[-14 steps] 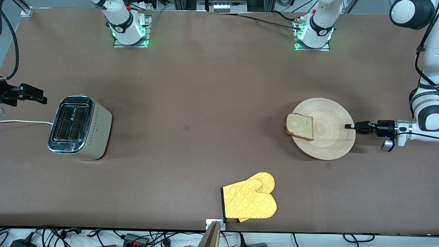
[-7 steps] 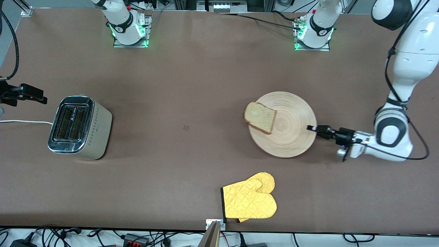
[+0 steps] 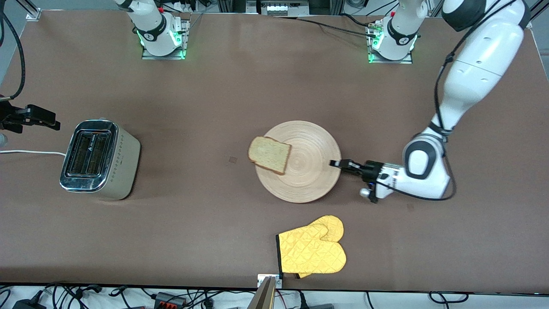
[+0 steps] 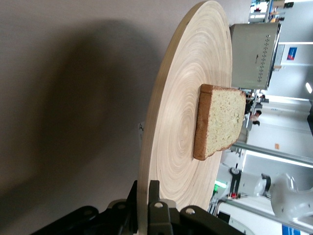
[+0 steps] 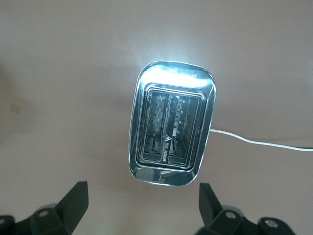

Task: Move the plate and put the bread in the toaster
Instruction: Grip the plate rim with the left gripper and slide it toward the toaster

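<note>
From the front, one plate (image 3: 305, 171) is held up above mid-table with one bread slice (image 3: 269, 154) on it, overhanging the rim toward the toaster (image 3: 99, 159). The left gripper (image 3: 341, 164) is clamped on the plate's rim at the left arm's end. One yellow oven mitt (image 3: 312, 249) lies nearer the camera than the plate.

In the left wrist view, the fingers (image 4: 155, 220) pinch the plate (image 4: 176, 142); the bread (image 4: 220, 120) appears to lie flat.

In the right wrist view, the right gripper (image 5: 142, 205) hangs spread wide over the toaster (image 5: 171, 129), both slots looking empty.
</note>
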You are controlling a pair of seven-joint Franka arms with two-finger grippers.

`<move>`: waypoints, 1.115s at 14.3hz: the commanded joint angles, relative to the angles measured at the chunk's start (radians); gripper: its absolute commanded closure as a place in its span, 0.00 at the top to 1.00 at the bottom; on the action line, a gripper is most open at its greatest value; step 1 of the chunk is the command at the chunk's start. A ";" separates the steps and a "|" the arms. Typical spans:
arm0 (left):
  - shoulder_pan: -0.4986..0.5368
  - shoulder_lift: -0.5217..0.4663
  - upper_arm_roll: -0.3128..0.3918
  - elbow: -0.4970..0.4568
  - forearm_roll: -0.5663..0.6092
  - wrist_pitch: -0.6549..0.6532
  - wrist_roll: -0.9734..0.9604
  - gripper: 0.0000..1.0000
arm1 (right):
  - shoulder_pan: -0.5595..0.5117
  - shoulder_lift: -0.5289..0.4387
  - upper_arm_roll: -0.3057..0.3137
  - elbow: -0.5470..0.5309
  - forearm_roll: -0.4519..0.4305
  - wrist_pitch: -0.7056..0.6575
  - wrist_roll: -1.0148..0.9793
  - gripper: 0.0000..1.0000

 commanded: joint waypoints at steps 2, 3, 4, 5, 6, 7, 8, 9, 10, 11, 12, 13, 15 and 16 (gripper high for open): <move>-0.161 -0.010 -0.011 -0.034 -0.216 0.199 0.004 0.02 | -0.001 -0.005 0.005 -0.003 -0.010 -0.001 0.006 1.00; -0.213 -0.004 -0.011 -0.034 -0.265 0.268 0.006 0.02 | -0.001 -0.005 0.005 -0.003 -0.010 -0.001 0.006 1.00; -0.253 0.003 -0.011 -0.030 -0.297 0.310 0.007 0.02 | 0.003 -0.006 0.005 -0.003 -0.011 0.004 0.010 1.00; -0.281 0.014 -0.011 -0.027 -0.320 0.333 0.015 0.02 | 0.000 -0.006 0.005 -0.003 -0.007 0.002 0.010 1.00; -0.304 0.020 -0.010 -0.027 -0.337 0.361 0.016 0.02 | -0.001 -0.006 0.005 -0.003 0.004 0.005 0.010 1.00; -0.324 0.026 -0.010 -0.029 -0.339 0.379 0.016 0.03 | -0.003 -0.006 0.005 -0.003 0.018 0.005 0.007 1.00; -0.332 0.034 -0.010 -0.027 -0.339 0.381 0.016 0.06 | -0.003 -0.005 0.005 -0.005 0.024 0.005 0.003 1.00; -0.331 0.043 -0.010 -0.027 -0.339 0.381 0.015 0.16 | 0.000 0.001 0.005 -0.005 0.017 0.005 -0.004 1.00; -0.331 0.045 -0.008 -0.026 -0.334 0.381 0.018 0.55 | 0.005 0.001 0.007 -0.005 0.009 0.002 -0.004 1.00; -0.327 0.037 -0.008 -0.027 -0.333 0.379 0.016 0.99 | 0.014 0.001 0.007 -0.005 0.009 -0.004 0.004 1.00; -0.318 0.031 -0.008 -0.027 -0.331 0.378 0.012 1.00 | 0.014 0.003 0.007 -0.006 0.007 -0.004 0.004 1.00; -0.314 0.013 -0.005 -0.030 -0.328 0.373 0.009 1.00 | 0.013 0.008 0.007 -0.006 0.007 -0.004 0.004 1.00; -0.279 -0.021 0.004 -0.038 -0.314 0.337 0.009 1.00 | 0.011 0.009 0.005 -0.006 0.007 -0.002 -0.002 1.00; -0.245 -0.023 0.006 -0.034 -0.275 0.271 0.009 1.00 | 0.009 0.009 0.005 -0.006 0.007 0.002 -0.005 1.00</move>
